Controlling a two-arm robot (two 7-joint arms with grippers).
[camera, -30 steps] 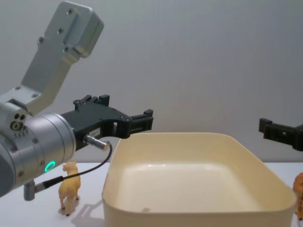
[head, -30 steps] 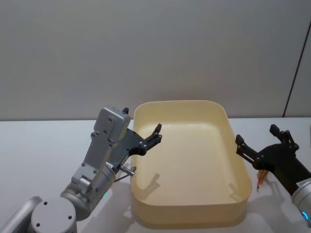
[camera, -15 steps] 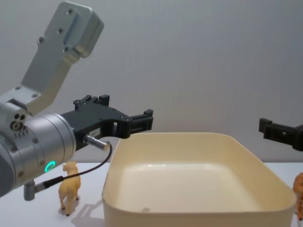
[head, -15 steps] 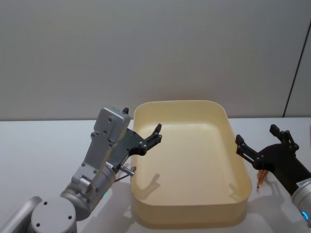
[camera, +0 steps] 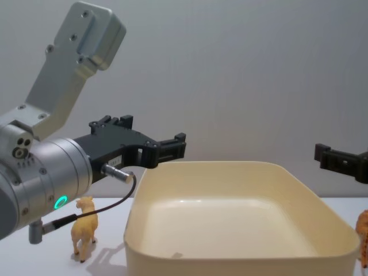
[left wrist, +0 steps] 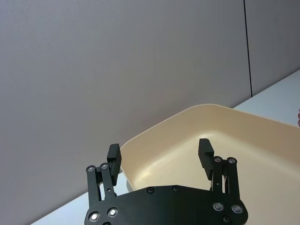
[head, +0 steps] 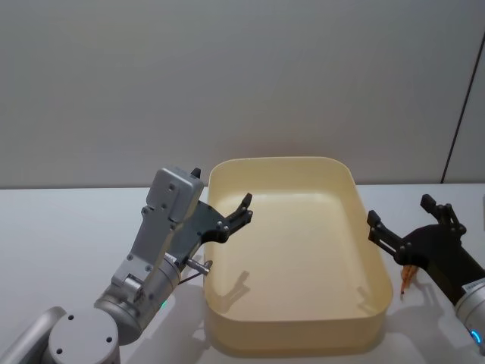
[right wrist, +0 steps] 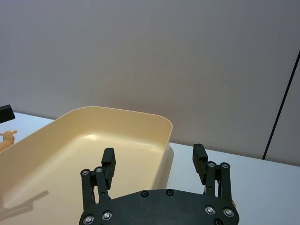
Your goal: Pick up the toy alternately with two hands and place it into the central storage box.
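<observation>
Nothing has moved since a moment ago. Both arms hang in the same spots.

The left gripper [head: 244, 208] floats over the left edge of the storage box [head: 303, 161]. Its two fingers are spread wide apart and have nothing between them. The right gripper [head: 400, 211] floats just beside the box's right wall. Its fingers are spread wide too, and hold nothing.

The box has no toys in it. A little yellow toy animal [camera: 84, 227] stands on the white table [head: 61, 227] near the box's left wall, under the left arm. An orange toy animal [camera: 363, 230] stands by the right wall, under the right gripper.

So the job looks like it is at the very start. No toy is picked up yet. Next, one gripper should go down to its own toy, fit its fingers around the small body and squeeze gently. The toys are thin and may tip over.
</observation>
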